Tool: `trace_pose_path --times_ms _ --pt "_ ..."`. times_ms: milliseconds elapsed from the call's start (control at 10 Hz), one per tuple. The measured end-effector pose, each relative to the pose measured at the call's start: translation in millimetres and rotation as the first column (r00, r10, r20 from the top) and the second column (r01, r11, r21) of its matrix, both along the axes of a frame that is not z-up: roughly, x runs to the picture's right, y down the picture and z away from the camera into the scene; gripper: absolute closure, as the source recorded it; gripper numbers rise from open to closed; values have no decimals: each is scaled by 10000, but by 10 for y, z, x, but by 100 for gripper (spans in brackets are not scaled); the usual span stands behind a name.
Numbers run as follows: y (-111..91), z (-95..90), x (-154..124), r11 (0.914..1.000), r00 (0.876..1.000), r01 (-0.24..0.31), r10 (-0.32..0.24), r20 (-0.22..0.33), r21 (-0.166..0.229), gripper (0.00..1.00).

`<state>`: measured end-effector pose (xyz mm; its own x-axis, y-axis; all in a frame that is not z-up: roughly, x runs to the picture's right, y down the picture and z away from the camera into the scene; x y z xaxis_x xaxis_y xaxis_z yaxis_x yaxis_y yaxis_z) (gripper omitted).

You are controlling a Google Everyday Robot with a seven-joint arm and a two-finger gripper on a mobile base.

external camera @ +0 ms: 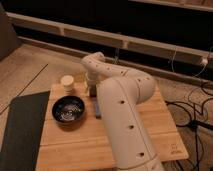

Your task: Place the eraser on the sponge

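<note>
My white arm reaches over the wooden table (70,147), and my gripper (91,86) points down at the table's far edge. A small dark block directly under it looks like the eraser (93,92); whether it is held or resting on the wood cannot be made out. Only a narrow strip of the blue-grey sponge (96,108) shows, just nearer than the eraser. The arm hides the remainder of the sponge.
A black bowl (68,110) sits left of the sponge. A small cream-coloured cup (67,83) stands at the far left corner of the table. A dark mat (20,130) lies on the floor at left, and cables (192,107) run at right.
</note>
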<state>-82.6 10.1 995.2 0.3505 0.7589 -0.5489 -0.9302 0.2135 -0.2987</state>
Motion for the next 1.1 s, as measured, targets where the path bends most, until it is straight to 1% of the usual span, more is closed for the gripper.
trace_pose_path --times_ms 200,500,600,700,800,900,1100 --pt "-30 52 24 9999 9999 -94 93 -36 -93 58" --pt "-50 109 72 9994 9997 -215 211 -136 -264 93" --pt "-107 110 76 9996 9996 -213 210 -176 -176 99" --pt "-216 84 87 9998 9996 -203 203 -204 35 100" --pt "-418 7 97 9988 9996 -158 168 -213 454 100" --pt "-686 -123 101 9945 9997 -127 149 -204 1044 100" --pt "-979 -333 103 9845 9996 -215 244 -146 1743 100"
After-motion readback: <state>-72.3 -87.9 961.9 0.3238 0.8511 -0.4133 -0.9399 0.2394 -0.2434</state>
